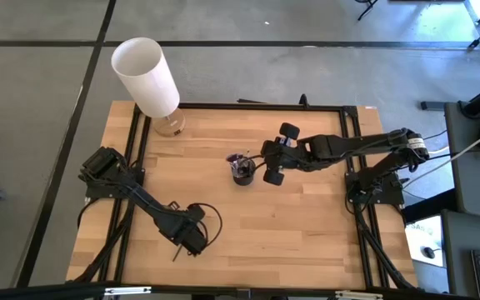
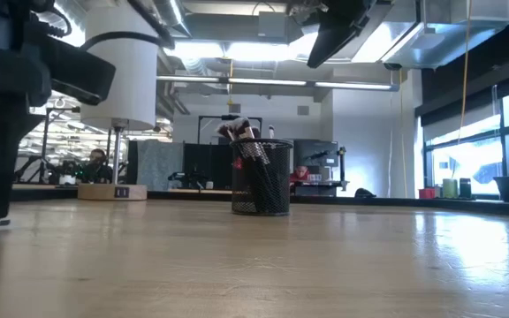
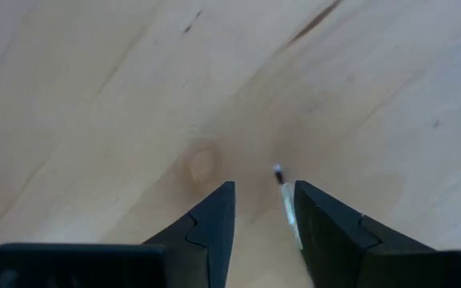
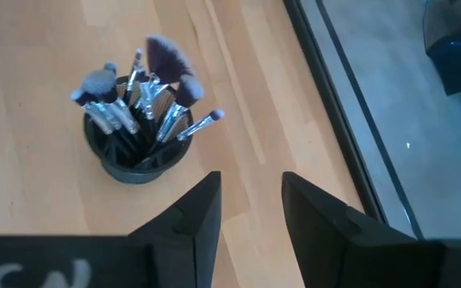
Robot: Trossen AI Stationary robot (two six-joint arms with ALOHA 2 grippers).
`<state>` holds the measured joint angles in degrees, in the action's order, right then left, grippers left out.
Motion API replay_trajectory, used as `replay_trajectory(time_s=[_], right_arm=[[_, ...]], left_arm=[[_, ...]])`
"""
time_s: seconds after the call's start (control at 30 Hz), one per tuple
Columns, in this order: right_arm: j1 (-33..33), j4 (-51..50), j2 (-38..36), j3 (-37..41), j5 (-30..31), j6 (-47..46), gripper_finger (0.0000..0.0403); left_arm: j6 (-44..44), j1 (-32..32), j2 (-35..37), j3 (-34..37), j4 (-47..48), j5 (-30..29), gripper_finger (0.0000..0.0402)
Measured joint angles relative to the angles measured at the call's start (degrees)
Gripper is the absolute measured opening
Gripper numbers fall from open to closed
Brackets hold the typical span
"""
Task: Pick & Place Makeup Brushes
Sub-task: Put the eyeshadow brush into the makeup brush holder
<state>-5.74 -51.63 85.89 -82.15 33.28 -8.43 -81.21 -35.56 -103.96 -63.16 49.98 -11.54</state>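
Note:
A black mesh cup stands upright on the table's middle, with several makeup brushes standing in it, bristles up; it also shows in the low view. My right gripper hovers open, high above the table just right of the cup, touching nothing. My left gripper is low near the table's near edge, open, fingers pointing down. One thin silvery brush handle lies on the wood between its fingers, close along one of them; its end sticks out toward the near edge. My left gripper comes from above, nearly straight down, with its fingers along the brush handle that lies flat on the table. The handle runs right beside the inner side of one finger; I cannot tell whether that finger touches it.
A lamp with a white cylindrical shade stands on a round base at the table's far left corner. A black frame rims the table. Bare wood lies between the two arms and along the near edge.

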Motion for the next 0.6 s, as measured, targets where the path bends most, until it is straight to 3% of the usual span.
replay_trajectory(time_s=[0.27, 0.6], right_arm=[[0.4, 0.7, 0.0, 0.0, -0.4, 0.0, 0.0133], [0.3, 0.6, 0.0, 0.0, -0.5, -0.8, 0.0133]], left_arm=[[1.4, 0.0, -1.3, 0.0, -1.7, 0.3, 0.0092], [5.3, 0.9, -2.4, -0.2, -2.0, 1.3, 0.0011]])
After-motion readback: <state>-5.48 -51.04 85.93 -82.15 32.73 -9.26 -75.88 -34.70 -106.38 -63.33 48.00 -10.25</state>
